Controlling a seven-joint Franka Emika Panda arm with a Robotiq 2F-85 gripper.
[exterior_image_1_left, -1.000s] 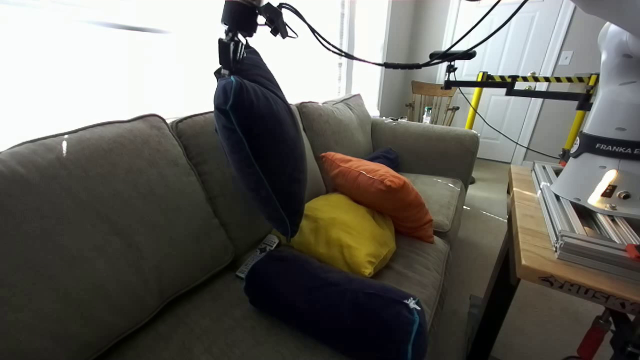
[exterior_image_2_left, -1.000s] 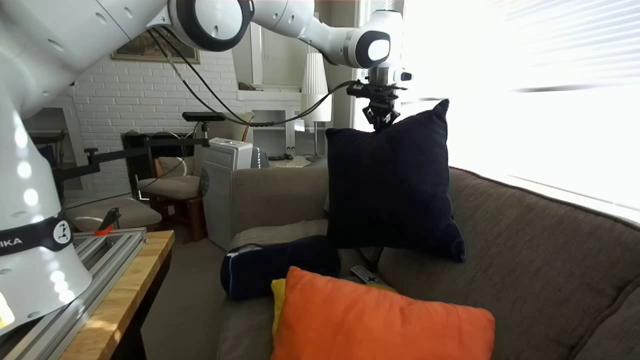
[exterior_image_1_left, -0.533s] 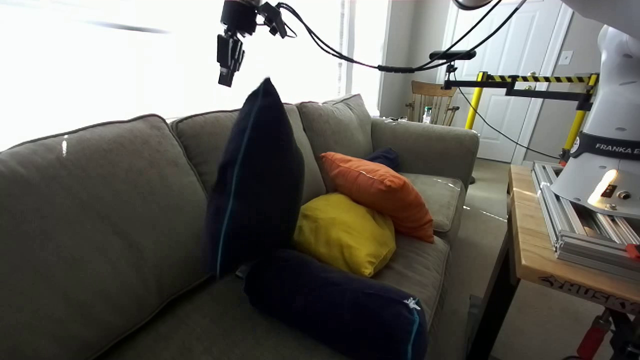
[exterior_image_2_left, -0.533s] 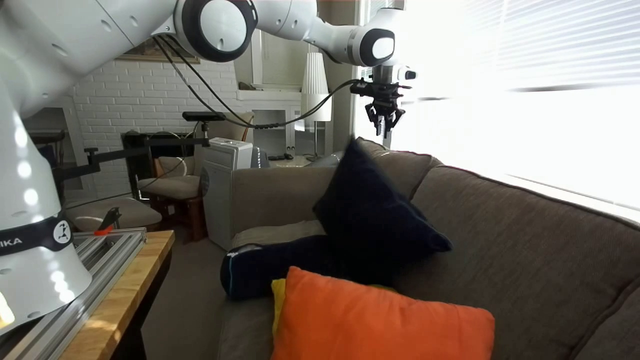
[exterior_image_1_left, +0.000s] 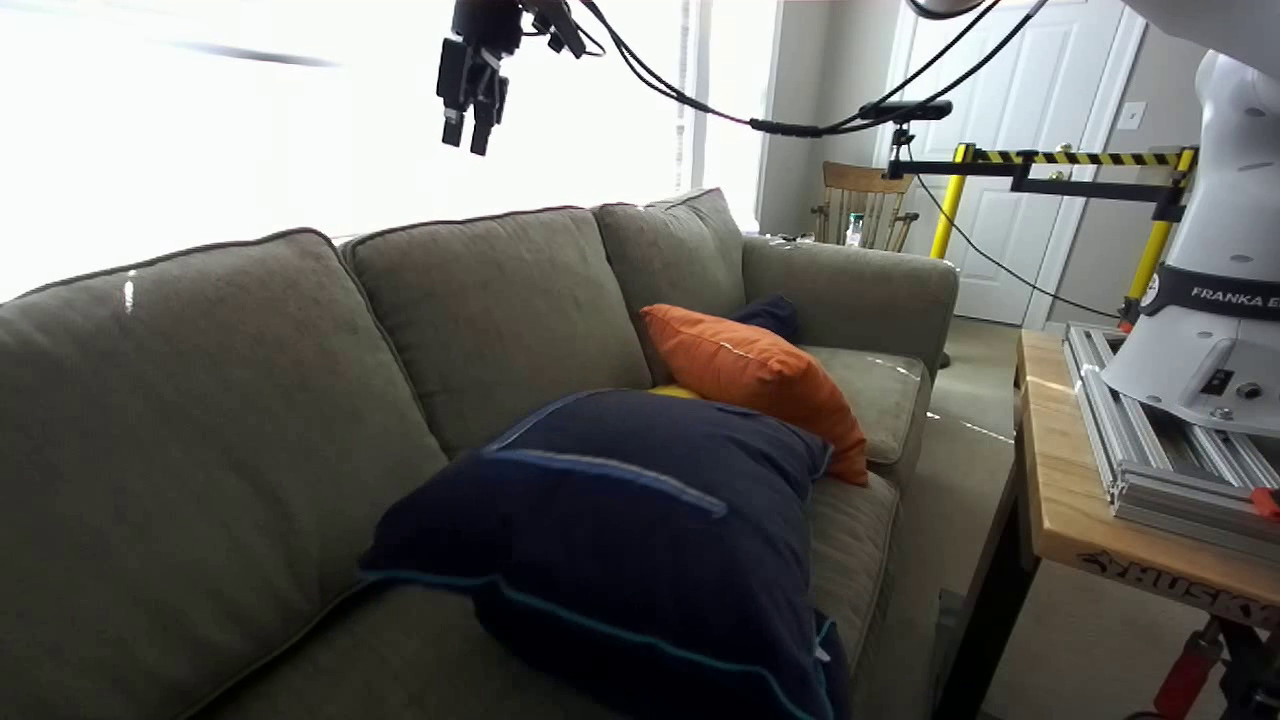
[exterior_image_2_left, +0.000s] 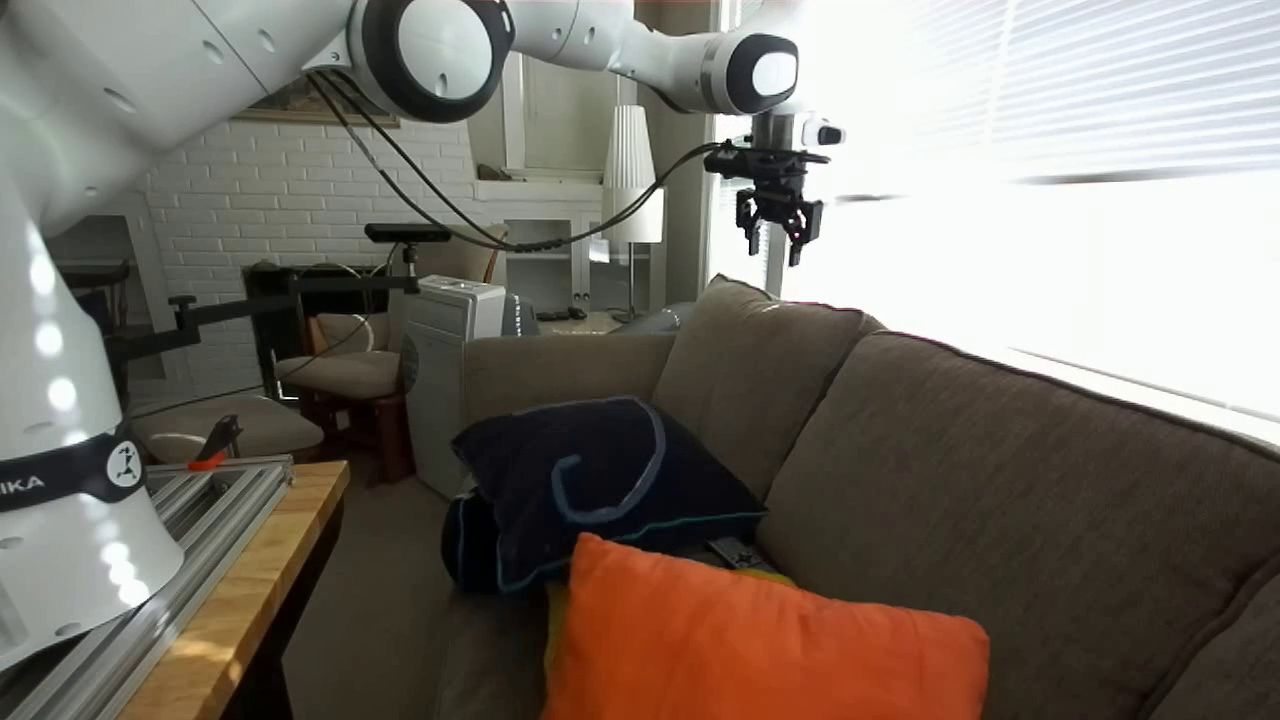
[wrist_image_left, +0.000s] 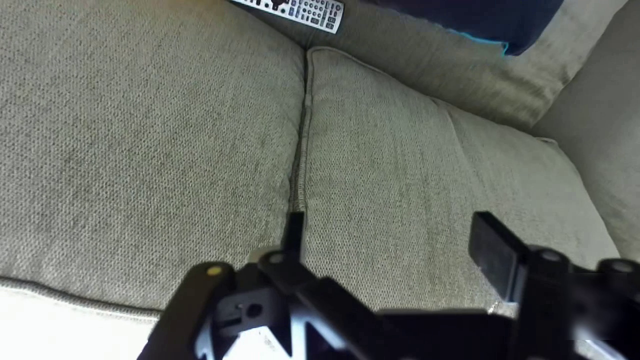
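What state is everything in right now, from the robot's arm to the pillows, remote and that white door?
Robot arm: stretched out over the sofa.
End effector: open, empty.
Navy pillow: not held, lying over the bolster.
Bolster: mostly covered.
Orange pillow: tilted, not held.
Yellow pillow: mostly hidden by the navy and orange pillows.
Remote: lying keys up.
White door: looks closed.
Lamp: cannot tell if lit.

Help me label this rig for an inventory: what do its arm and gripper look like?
The arm is white and rounded, with pale joint caps ringed in black and a dark base band lettered FRANKA in white. Black cables run along it. The gripper is black and angular, with blocky fingers.
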